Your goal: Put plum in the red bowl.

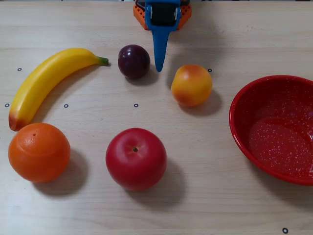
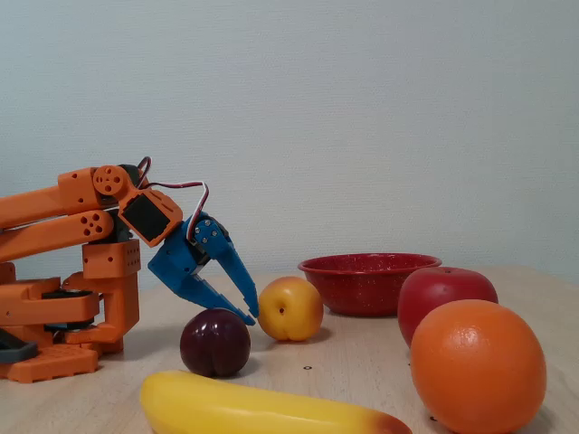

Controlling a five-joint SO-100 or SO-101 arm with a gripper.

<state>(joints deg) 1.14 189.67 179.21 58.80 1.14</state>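
Note:
The dark purple plum [image 1: 133, 61] lies on the wooden table near the back, and shows in the fixed view [image 2: 214, 342] too. The red bowl [image 1: 240, 128] stands at the right edge of the overhead view, empty; in the fixed view [image 2: 366, 287] it is behind the fruit. My blue gripper [image 1: 159, 67] points down between the plum and the peach, just right of the plum and not touching it. In the fixed view [image 2: 251, 316] its fingertips meet, a little above the table and holding nothing.
A yellow-orange peach [image 1: 191, 84] lies just right of the gripper tip. A red apple [image 1: 136, 158], an orange [image 1: 38, 152] and a banana [image 1: 46, 81] lie in front and to the left. The orange arm base [image 2: 63, 307] stands at the back edge.

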